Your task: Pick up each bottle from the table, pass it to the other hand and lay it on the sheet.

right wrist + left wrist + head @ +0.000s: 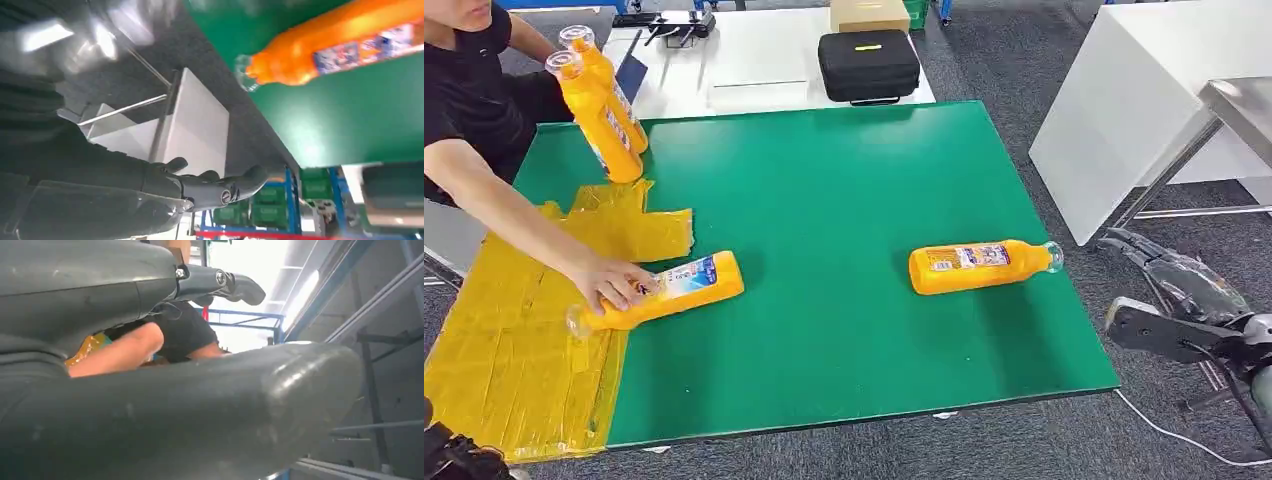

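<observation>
Black case [868,64], cardboard box [869,14], white table [759,55], person's hand [612,283]

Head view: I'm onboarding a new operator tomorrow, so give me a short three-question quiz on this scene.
1. True or false: the person's hand rests on the bottle by the yellow sheet.
2. Multiple choice: the bottle on the right is A) standing upright, B) lying on the green mat with its clear cap toward the right edge, C) held in the right hand.
3. Fill in: the two bottles at the far left corner are standing ____.

Key: 1 true; 2 B; 3 upright. The bottle by the sheet lies partly on the mat. The left hand holds nothing.
</observation>
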You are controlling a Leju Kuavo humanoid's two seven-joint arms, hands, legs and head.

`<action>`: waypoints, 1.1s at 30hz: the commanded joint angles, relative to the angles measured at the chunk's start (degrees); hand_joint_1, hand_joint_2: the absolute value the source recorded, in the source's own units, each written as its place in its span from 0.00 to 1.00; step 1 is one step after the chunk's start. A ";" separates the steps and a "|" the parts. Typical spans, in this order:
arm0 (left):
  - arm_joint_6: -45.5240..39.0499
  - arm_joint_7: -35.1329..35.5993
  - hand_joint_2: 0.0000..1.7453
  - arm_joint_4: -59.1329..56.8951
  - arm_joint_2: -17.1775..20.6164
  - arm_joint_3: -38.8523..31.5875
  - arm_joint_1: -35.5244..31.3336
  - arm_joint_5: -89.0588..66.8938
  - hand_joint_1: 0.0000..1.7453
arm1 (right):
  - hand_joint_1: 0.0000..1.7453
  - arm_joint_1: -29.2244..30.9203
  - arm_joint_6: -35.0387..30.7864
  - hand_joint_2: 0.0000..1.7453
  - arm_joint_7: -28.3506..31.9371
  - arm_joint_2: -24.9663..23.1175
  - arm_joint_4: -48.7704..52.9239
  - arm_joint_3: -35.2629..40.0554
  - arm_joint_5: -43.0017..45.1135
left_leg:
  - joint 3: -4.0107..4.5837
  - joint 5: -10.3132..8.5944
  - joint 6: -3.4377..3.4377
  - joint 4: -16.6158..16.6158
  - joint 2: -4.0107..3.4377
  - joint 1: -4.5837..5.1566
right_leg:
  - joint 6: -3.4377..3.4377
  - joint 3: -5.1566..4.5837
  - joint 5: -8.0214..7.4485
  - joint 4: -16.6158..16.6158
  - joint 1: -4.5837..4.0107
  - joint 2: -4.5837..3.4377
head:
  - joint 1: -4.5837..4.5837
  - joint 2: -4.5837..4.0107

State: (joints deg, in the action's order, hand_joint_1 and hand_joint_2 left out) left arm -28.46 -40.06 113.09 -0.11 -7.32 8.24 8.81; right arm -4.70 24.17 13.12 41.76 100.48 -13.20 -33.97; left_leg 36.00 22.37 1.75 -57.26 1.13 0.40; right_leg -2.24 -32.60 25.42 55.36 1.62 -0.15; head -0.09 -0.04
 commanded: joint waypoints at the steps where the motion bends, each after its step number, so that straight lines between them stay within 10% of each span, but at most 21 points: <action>1: -0.73 0.06 0.00 -3.61 1.54 2.08 -2.13 0.13 0.00 | 0.00 5.10 -0.25 1.00 -1.30 3.62 -8.91 7.16 -0.91 | -0.34 0.08 -0.15 0.09 -0.06 -0.09 | 0.16 0.39 0.03 -0.16 -0.11 0.04 | -0.02 0.00; 11: -1.46 0.06 0.00 -2.10 3.58 1.27 -0.29 2.00 0.00 | 0.00 37.06 -4.99 1.00 -0.50 -5.33 -41.08 35.23 -6.34 | -0.54 0.08 -0.13 0.13 -0.95 -0.20 | 0.09 0.44 -0.21 -0.27 -0.25 -0.86 | -0.04 0.00; 33: 1.68 0.06 0.00 2.47 0.51 -7.52 4.06 4.40 0.00 | 0.00 64.22 1.88 1.00 1.10 -13.60 -61.74 62.13 3.84 | -0.23 0.05 -0.05 -0.08 -0.85 -0.07 | 0.01 0.18 -0.12 0.11 -0.11 -0.73 | -0.04 0.00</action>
State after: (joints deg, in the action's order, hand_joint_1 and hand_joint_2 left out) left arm -28.79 -40.13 114.00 2.84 -9.68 9.93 13.14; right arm 46.67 22.81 13.92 33.16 51.07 35.51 -32.07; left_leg 36.06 22.15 1.87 -57.25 0.89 0.36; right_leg -2.42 -32.55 25.24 55.42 1.56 -0.38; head -0.13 -0.04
